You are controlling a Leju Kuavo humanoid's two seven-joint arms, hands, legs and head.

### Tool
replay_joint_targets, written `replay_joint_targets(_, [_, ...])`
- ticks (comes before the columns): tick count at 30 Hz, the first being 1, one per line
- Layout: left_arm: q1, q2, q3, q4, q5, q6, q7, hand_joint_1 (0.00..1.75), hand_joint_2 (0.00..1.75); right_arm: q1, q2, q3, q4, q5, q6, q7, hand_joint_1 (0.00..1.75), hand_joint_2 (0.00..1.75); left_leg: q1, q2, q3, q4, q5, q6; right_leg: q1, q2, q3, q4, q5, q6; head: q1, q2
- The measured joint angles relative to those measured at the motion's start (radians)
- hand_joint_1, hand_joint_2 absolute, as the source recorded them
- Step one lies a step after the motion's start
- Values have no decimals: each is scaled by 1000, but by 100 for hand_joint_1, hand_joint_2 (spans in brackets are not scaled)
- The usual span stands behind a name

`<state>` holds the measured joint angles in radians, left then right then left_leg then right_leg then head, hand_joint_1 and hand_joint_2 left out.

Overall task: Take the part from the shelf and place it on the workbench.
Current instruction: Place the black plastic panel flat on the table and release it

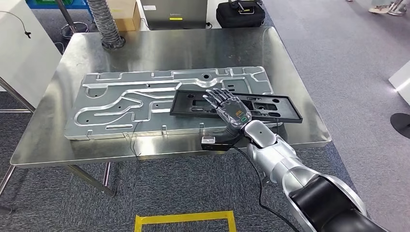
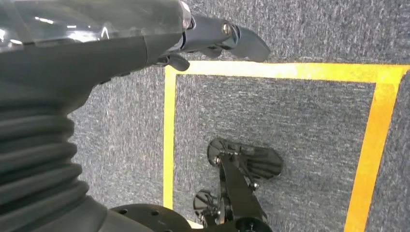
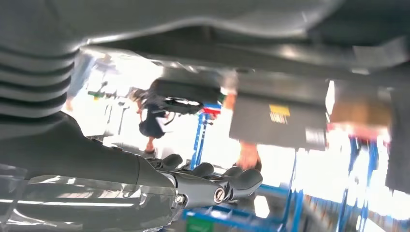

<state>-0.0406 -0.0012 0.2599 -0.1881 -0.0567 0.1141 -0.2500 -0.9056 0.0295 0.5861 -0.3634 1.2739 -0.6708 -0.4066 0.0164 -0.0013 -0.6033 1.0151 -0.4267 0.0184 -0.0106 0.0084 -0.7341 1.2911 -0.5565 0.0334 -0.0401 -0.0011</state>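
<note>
On the steel workbench [image 1: 43, 140], toward its left and centre, lies a large silver machined plate [image 1: 121, 108] with winding grooves; a grey ribbed hose [image 1: 107, 24] comes down at the bench's far left edge; further right, the black part [image 1: 270, 107], a flat rectangular frame with cut-outs, rests partly on the silver plate and partly on the bare bench top, slightly skewed; the right hand [image 1: 228, 107] is over the part's middle with its fingers spread and extended, tilted slightly upward, gripping nothing; whether it touches the part cannot be told; off the bench, the left hand [image 2: 212, 41] hangs above grey carpet [image 2: 270, 116] marked with yellow tape [image 2: 372, 145], its fingers loosely extended and empty.
</note>
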Motion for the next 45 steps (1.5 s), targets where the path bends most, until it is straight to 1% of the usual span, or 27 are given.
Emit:
replay_joint_targets(1, [0,-1,1,0,-1,1,1,0,0,8,0,-29,-31,-41,-11,-34,0,0,0,-1,0,2,-1,-1,-1,-1,22,-48,32,-1,0,0])
replay_joint_targets(3, [-1,-2,4,0,-2,4,2,0,0,15,0,-95,-100,-104,-21,-94,0,0,-2,-1,0,6,-5,-7,-1,-3,87,-182,94,-8,0,0])
replay_joint_targets(4, [-2,-2,5,0,-2,5,2,0,0,16,1,-126,-133,-129,-24,-119,0,0,-4,-1,-1,8,-6,-11,2,-4,109,-231,110,-12,0,0])
replay_joint_targets(5, [-3,-3,7,0,-2,6,3,0,0,20,2,-152,-164,-155,-26,-144,0,0,-5,-1,-1,9,-7,-15,4,-4,120,-255,114,-17,0,0])
replay_joint_targets(9, [-3,-4,15,0,-5,10,10,0,0,55,3,-258,-315,-353,-28,-253,0,0,-4,-2,-4,18,-16,-36,3,-5,126,-272,117,-41,0,0])
replay_joint_targets(11, [-2,-6,19,0,-6,10,12,0,0,74,0,-294,-405,-458,-26,-269,0,0,-2,-1,-37,96,-66,-44,0,-6,130,-279,121,-52,0,0])
replay_joint_targets(13, [-2,-6,25,0,-7,10,13,0,0,108,-9,-317,-509,-536,-26,-275,0,0,-1,-1,-92,223,-127,-48,1,-6,131,-279,120,-56,0,0])
replay_joint_targets(14, [-1,-6,29,0,-7,10,13,0,0,131,-14,-330,-572,-569,-27,-278,0,0,-1,-1,-113,268,-141,-49,2,-6,132,-279,120,-57,0,0])
replay_joint_targets(15, [0,-7,34,0,-7,10,12,0,0,158,-19,-346,-639,-594,-28,-281,0,0,-1,-1,-117,278,-135,-49,2,-6,132,-278,119,-56,0,0])
replay_joint_targets(16, [1,-7,38,0,-7,10,11,0,0,186,-22,-363,-707,-613,-29,-283,0,0,-1,-1,-104,252,-112,-47,3,-5,134,-277,117,-55,0,0])
replay_joint_targets(18, [1,-7,47,0,-4,7,5,0,0,237,-27,-405,-866,-618,-30,-286,0,0,-2,-1,-36,119,-47,-38,4,-5,137,-275,113,-51,0,0])
replay_joint_targets(19, [2,-7,52,0,-1,3,-1,0,0,263,-27,-428,-946,-594,-30,-288,0,0,-4,-2,-5,59,-28,-34,6,-5,138,-273,111,-47,0,0])
replay_joint_targets(21, [3,-9,65,0,8,-9,-16,0,0,329,-25,-479,-1113,-505,-30,-290,0,0,-8,-5,22,6,-24,-27,8,-6,139,-274,109,-38,0,0])
replay_joint_targets(24, [8,-13,84,0,13,-24,-30,0,0,431,-15,-558,-1311,-400,-30,-293,0,0,-6,-6,28,-5,-21,-12,7,-7,143,-273,103,-20,0,0])
replay_joint_targets(26, [10,-18,93,0,9,-29,-32,0,0,495,-11,-605,-1406,-390,-30,-293,0,0,-2,-3,32,-13,-14,0,5,-7,121,-214,57,-9,0,0])
replay_joint_targets(28, [11,-21,103,0,4,-30,-32,0,0,585,-10,-649,-1486,-379,-30,-293,0,0,-3,-3,30,-13,-12,5,3,-7,65,-84,-16,-2,0,0])
replay_joint_targets(29, [12,-23,110,0,4,-30,-32,0,0,632,-8,-667,-1517,-367,-30,-291,0,0,-3,-4,28,-11,-12,5,2,-7,39,-25,-41,1,0,0])
replay_joint_targets(30, [13,-24,116,0,5,-30,-33,0,0,675,-5,-682,-1545,-352,-30,-284,0,0,-3,-4,26,-10,-12,6,1,-7,26,8,-48,3,0,0])
replay_joint_targets(31, [14,-26,122,0,7,-30,-34,0,0,712,-1,-692,-1569,-337,-30,-273,0,0,-3,-3,24,-7,-12,5,-1,-7,30,3,-37,4,0,0])
replay_joint_targets(32, [15,-27,127,0,10,-29,-34,0,0,742,2,-698,-1591,-328,-30,-265,0,0,-3,-3,22,-5,-12,5,-2,-8,56,-45,-9,4,0,0])
replay_joint_targets(33, [14,-28,132,0,12,-29,-35,0,0,769,5,-701,-1611,-325,-30,-261,0,0,-3,-2,20,-2,-13,3,-4,-8,98,-119,24,3,0,0])
replay_joint_targets(35, [13,-29,142,0,17,-27,-34,0,0,814,11,-709,-1637,-335,-29,-273,0,0,-5,-2,19,3,-13,-5,-3,-7,164,-240,67,-4,0,0])
replay_joint_targets(36, [12,-29,147,0,19,-26,-32,0,0,835,16,-714,-1642,-336,-29,-279,0,0,-7,-2,18,5,-12,-10,-2,-6,177,-267,74,-9,0,0])
replay_joint_targets(39, [14,-29,167,0,29,-23,-26,0,0,896,35,-731,-1646,-325,-29,-284,0,0,-6,-3,16,4,-8,-29,1,-5,171,-274,86,-30,0,0])
replay_joint_targets(41, [15,-30,179,0,33,-20,-25,0,0,924,50,-742,-1646,-322,-29,-286,0,0,-4,-2,2,39,-44,-39,-2,-7,164,-280,99,-45,0,0])
replay_joint_targets(44, [16,-33,193,0,31,-14,-29,0,0,955,72,-771,-1638,-327,-29,-288,0,0,-2,-2,-51,207,-169,-46,0,-10,141,-281,117,-56,0,0])
replay_joint_targets(45, [16,-33,196,0,28,-13,-33,0,0,966,77,-783,-1633,-334,-29,-288,0,0,-2,-2,-60,253,-196,-47,2,-10,131,-280,124,-56,0,0])
